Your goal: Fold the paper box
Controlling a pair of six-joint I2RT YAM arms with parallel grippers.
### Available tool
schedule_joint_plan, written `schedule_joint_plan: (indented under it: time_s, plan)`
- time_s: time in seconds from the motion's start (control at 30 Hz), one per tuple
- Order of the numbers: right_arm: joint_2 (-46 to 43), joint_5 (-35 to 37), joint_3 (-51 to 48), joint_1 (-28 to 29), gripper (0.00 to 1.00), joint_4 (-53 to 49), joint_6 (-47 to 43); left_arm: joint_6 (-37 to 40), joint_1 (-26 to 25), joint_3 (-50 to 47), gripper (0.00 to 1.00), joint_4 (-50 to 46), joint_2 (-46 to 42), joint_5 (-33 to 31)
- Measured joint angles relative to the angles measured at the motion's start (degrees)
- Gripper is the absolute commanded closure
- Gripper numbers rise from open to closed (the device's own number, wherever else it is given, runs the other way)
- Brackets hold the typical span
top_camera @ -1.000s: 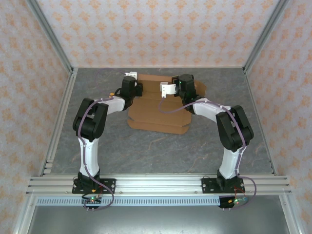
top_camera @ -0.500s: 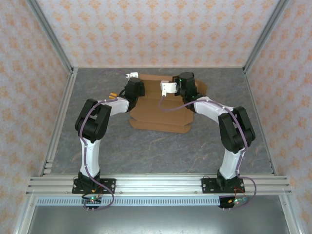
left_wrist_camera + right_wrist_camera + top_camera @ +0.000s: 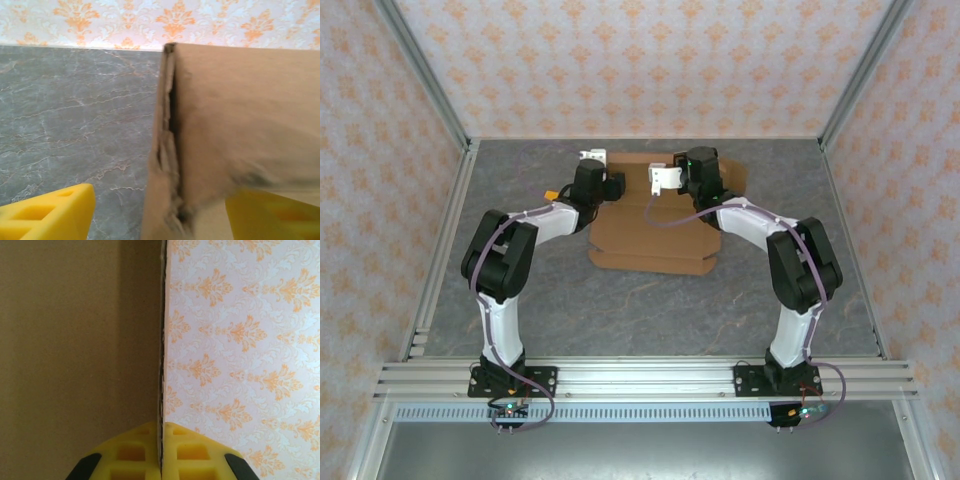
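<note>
L gripper [image 3: 159, 212] fingers wide, straddling a raised flap edge of the paper box [image 3: 655, 235], prob. not touching. R gripper [image 3: 162, 442] pinched tight on box's thin edge.

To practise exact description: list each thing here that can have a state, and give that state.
paper box, not yet folded up: partly raised, its back panel upright, with one edge pinched.
left gripper, open: fingers stand either side of a cardboard flap.
right gripper, shut on the paper box's thin edge.
</note>
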Motion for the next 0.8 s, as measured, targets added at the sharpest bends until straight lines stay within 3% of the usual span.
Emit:
schedule_joint_plan:
  time_s: [0.47,0.63,0.8]
  plan:
    - [1.62,-0.20,-1.97,-0.02,1.00,6.16,-1.20,1.40,3.19,-8.20,0.21,-8.85,-14.45,14.25]
    - [1.68,-0.35,-2.82,-0.04,1.00,7.65,-1.42,-2.47,6.95,-7.63,0.19,-11.02,-18.64,18.16]
    - [1.70,-0.92,-3.80,-0.07,1.00,9.40,-1.68,-9.35,11.85,-0.55,0.19,-14.58,-16.24,22.93]
